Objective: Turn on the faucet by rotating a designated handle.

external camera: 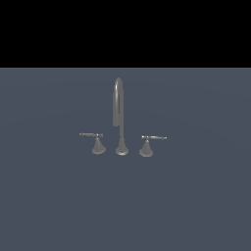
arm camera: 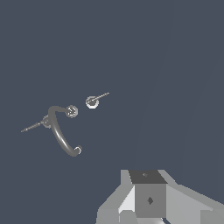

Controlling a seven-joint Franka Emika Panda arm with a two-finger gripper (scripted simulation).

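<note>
Standing alone, faucet, handle apart; jaws state unclear, likely well clear.

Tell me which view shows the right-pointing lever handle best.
The exterior view: the handle shows side-on, its thin lever level above its flared cone base, at that view's right of the faucet spout. The wrist view sees the set from above, so each handle shrinks to a small round cap and a thin line.
</note>
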